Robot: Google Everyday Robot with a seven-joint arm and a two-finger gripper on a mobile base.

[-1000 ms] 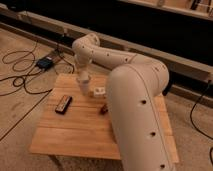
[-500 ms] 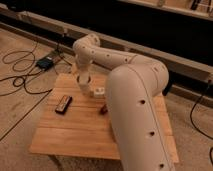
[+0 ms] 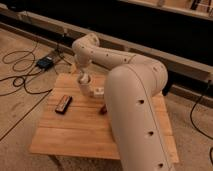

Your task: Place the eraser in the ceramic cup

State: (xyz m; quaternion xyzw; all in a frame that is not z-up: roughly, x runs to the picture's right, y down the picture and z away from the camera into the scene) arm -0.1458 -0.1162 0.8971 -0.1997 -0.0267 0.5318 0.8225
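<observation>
mostly hidden pincer (image 3: 88, 89) well above the wooden table (image 3: 75, 132), grip state unclear, black remote (image 3: 63, 104) left

A cream hand (image 3: 86, 86) reaches down over the pale wooden plank bench (image 3: 75, 135), near a black remote (image 3: 63, 104) and a reddish-brown lump (image 3: 103, 109).

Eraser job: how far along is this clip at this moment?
Nothing looks finished. The tool is well above the far side of the wooden table, near a small white thing that may be the eraser. The ceramic cup shows under the tool. The black remote lies untouched. Grasping and placing remain.
</observation>
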